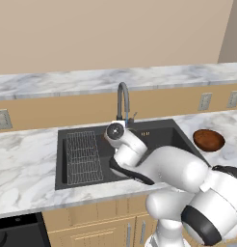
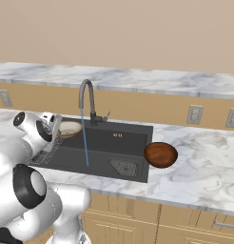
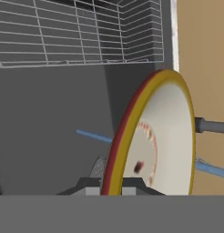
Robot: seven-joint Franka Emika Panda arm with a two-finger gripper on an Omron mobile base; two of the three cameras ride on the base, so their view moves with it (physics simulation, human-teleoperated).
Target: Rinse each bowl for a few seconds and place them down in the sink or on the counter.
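While no writing is legible, the jaws are clamped on the tan bowl (image 3: 155, 141) over the sink (image 2: 128, 138).

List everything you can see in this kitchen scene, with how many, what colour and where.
tan bowl: one, cream speckled inside, held on edge over the sink.
reddish-brown bowl: one, glossy, on the counter right of the sink.
sink: one, black, set in the counter.
wire rack: one, grey, in the sink's left part.
mesh drain: one, grey, on the sink floor.
tap: one, dark gooseneck, behind the sink.
water stream: one, blue, falling from the tap.
counter: one, white marble.
wall outlets: several, grey, on the backsplash.
gripper: one, shut on the tan bowl's rim.
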